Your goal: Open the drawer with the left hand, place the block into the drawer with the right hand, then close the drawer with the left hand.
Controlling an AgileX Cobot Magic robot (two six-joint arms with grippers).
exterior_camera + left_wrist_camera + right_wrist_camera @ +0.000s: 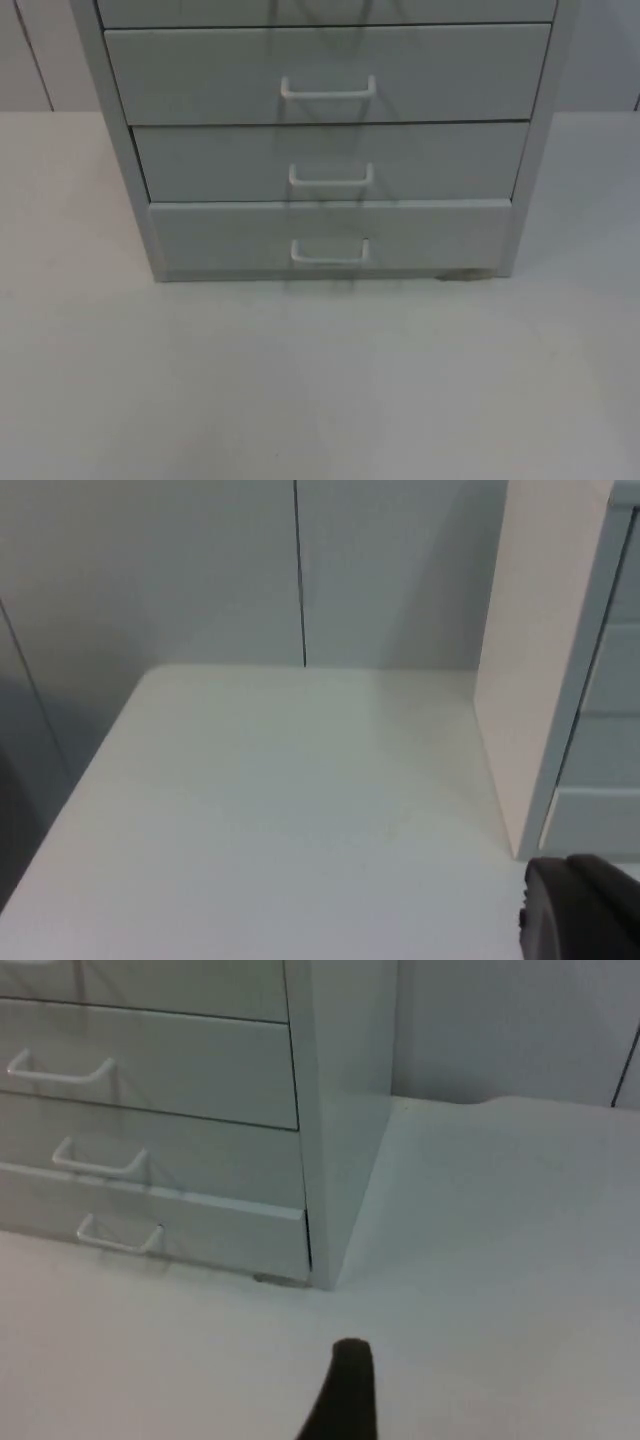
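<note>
A light grey drawer cabinet point(118, 150) stands at the back middle of the white table. Three of its drawer fronts show in full, each with a white handle: upper point(328, 90), middle point(331, 178) and bottom point(330, 252). The bottom drawer front point(220, 238) sits slightly forward of the two above; the others are flush. My left gripper point(578, 912) moves in front of the cabinet's left side, short of its side wall point(520, 680). My right gripper point(345, 1390) hovers over the table in front of the cabinet's right corner point(325, 1210), apart from it.
White table point(320, 390) stretches in front of the cabinet and on both sides of it. The grey partition wall point(200, 570) closes the table behind. A small dark foot point(460, 275) shows under the cabinet's right front.
</note>
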